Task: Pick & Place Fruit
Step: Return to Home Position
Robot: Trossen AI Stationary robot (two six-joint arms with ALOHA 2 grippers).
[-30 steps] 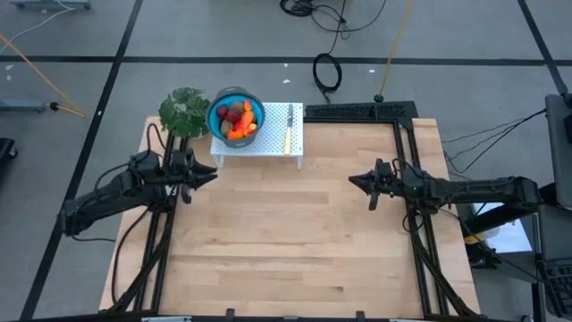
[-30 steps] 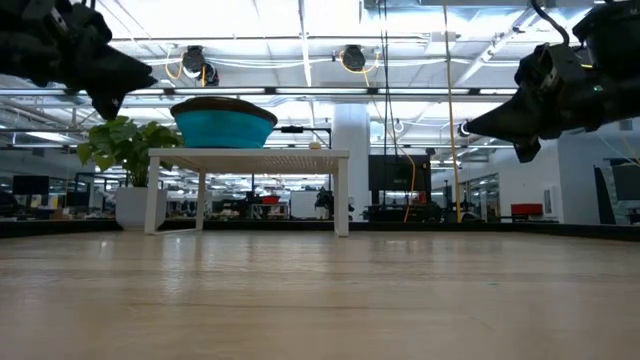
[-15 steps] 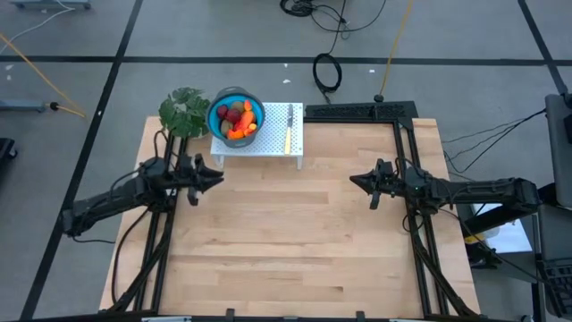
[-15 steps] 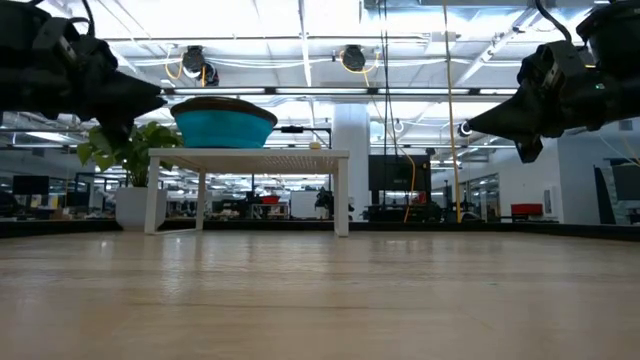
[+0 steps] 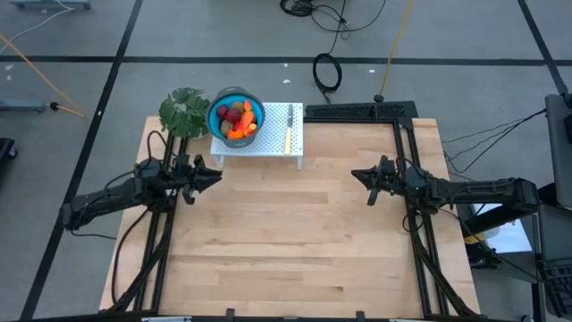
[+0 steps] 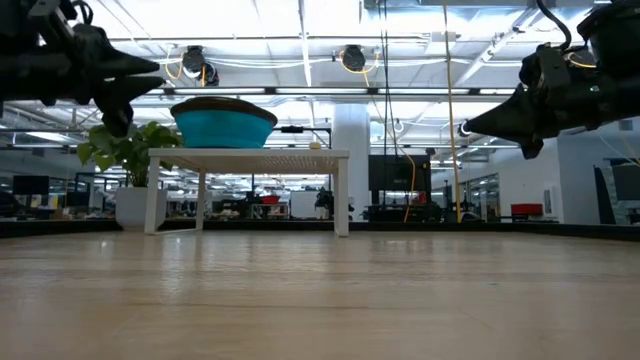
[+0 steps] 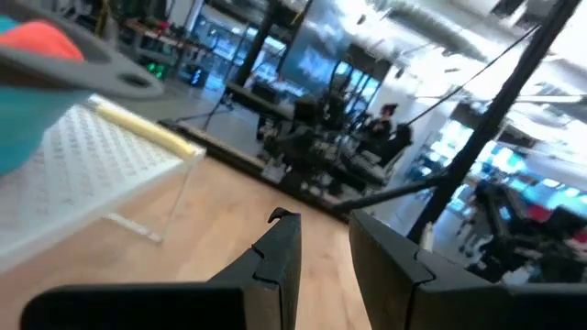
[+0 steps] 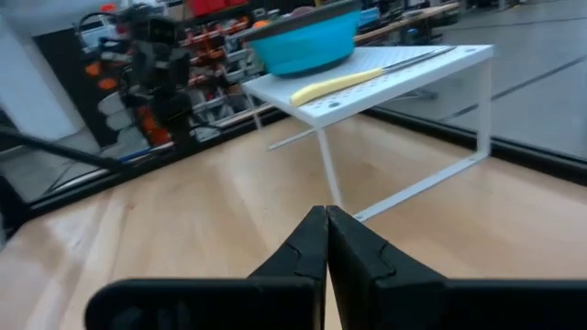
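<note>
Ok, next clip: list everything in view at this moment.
Table: one, light wood, under both arms.
Shelf: one, white perforated, table's far edge, left of centre.
Strainer bowl: one, blue, on the shelf's left end.
Fruit: several pieces, red and orange, inside the bowl.
Knife: one, yellow handle, on the shelf right of the bowl.
Plant: one, green, far left corner beside the shelf.
Left gripper: open, empty, raised above the table's left side.
Right gripper: shut, empty, raised above the right side.

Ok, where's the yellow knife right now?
High view: the yellow knife lies on the white shelf at the far edge of the table, just right of the blue strainer bowl holding the fruit.
</note>
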